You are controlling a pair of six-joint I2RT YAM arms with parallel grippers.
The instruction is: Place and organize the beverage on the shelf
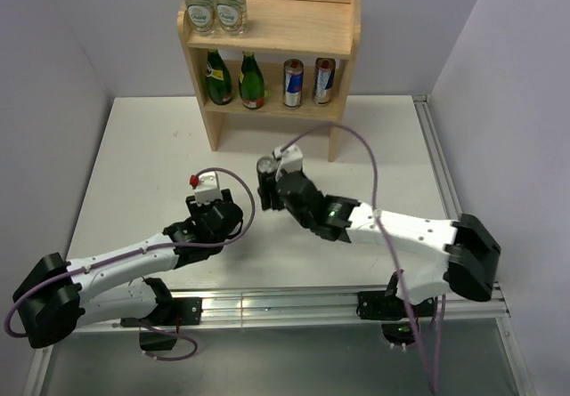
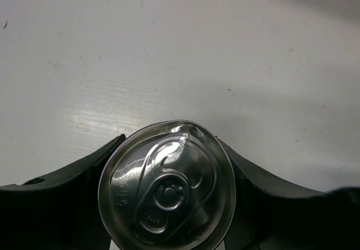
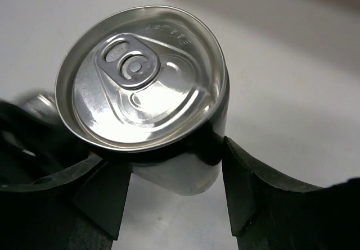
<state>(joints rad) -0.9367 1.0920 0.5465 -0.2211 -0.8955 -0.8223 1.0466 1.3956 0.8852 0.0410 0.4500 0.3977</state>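
Right gripper (image 3: 171, 177) clamps a dark can (image 3: 140, 76), tilted, just in front of the shelf (image 1: 285, 22). Left gripper (image 2: 169, 146) clasps a second can (image 2: 167, 194), farther from the shelf. Judged: carrying step. Next: lift toward free space above the shelved cans (image 1: 307, 80).

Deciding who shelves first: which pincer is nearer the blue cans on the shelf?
Right. The right pincer is in front of the shelf, slightly left of the blue cans; the left pincer is farther left.

The shelf's (image 1: 303, 27) top board is free right of the water bottles (image 1: 200, 4); green bottles (image 1: 218, 77) and cans (image 1: 293, 82) crowd its lower tier.
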